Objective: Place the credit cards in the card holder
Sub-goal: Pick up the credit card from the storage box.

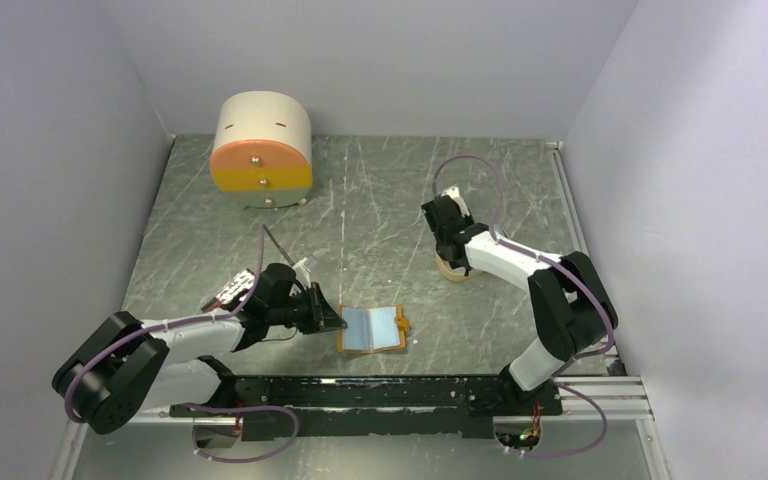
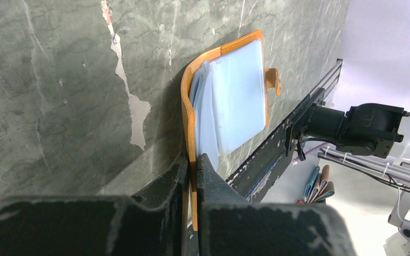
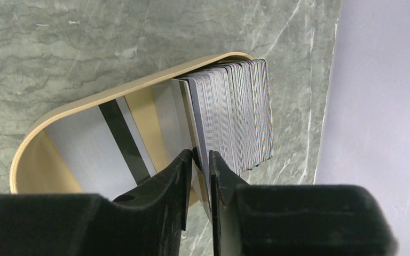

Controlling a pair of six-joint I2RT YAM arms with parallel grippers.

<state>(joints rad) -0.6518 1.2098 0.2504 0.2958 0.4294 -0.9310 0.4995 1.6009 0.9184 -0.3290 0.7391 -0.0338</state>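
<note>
The left fingers (image 2: 163, 184) clamped the open card holder (image 1: 372, 329) by its orange edge on the counter (image 1: 380, 220); well to its right, the right fingers (image 3: 165, 181) were seemingly closing on one of the credit cards (image 3: 235, 117) standing in the tray (image 3: 45, 176)

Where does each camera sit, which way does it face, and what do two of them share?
Top external: above and behind the bases, looking down on the table; both arms show, left tool at the card holder, right tool at the tray.
Left wrist: on that wrist, looking along its fingers, closed on the card holder's orange edge.
Right wrist: on that wrist, looking along its fingers into the tray of upright credit cards.
Shared: top and left wrist both show the card holder.
</note>
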